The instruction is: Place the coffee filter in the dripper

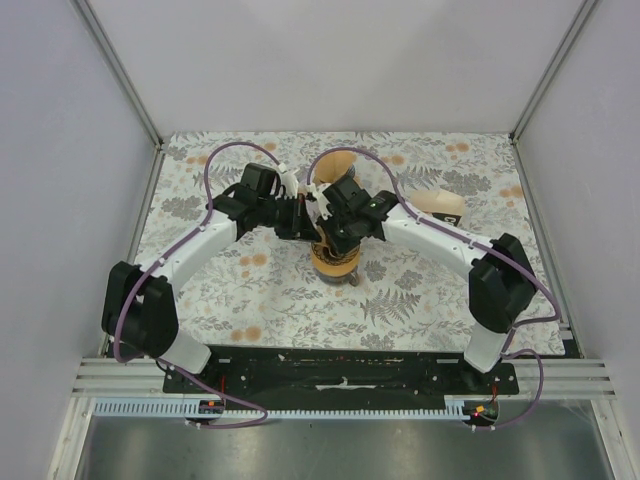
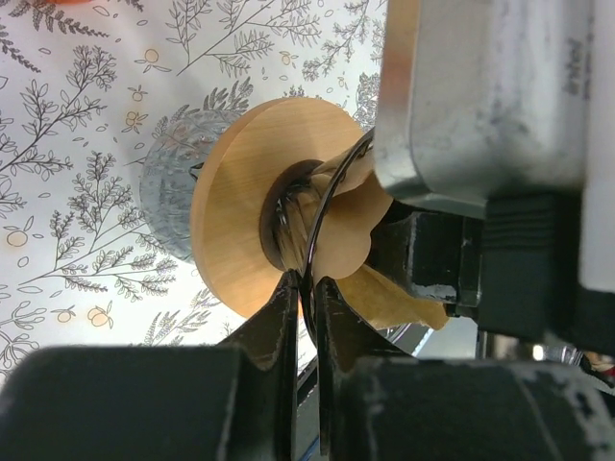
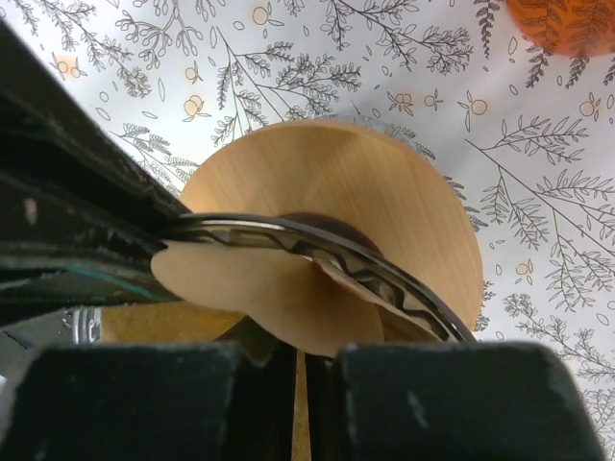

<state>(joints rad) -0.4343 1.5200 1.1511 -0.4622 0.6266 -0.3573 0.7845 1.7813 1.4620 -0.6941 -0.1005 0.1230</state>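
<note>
Well, from the top camera I see both arms reaching in to meet over the middle of the bench [image 1: 250, 300], and the dripper [image 1: 335, 262] stands right under the two pairs of jaws. The arms hide the tips from up here, so I cannot tell the state of either pair in this view. A tan object [image 1: 441, 205] lies off to the right of the right jaws, well apart from the dripper.

On the left wrist camera my left jaws are pressed together on the dripper's black wire ring [image 2: 317, 226]. Both fingertips [image 2: 283, 307] pinch the wire with no gap that I can see. Just ahead of them sits the round wooden collar [image 2: 240, 192], with clear glass [image 2: 163, 197] behind it. The brown paper coffee filter [image 2: 354, 235] lies against the ring, between my left jaws and the grey body of the right arm [image 2: 480, 96].

On the right wrist camera my right jaws are clamped on the coffee filter [image 3: 269, 288]: a thin edge of paper runs down into the narrow slit between the fingertips [image 3: 269, 375]. The paper's rounded lobe fans out just ahead of the jaws and overlaps the wire ring [image 3: 250, 226], which crosses in front of the wooden collar [image 3: 384, 182]. The left arm's dark fingers [image 3: 86, 206] come in from the left and touch the ring.
</note>
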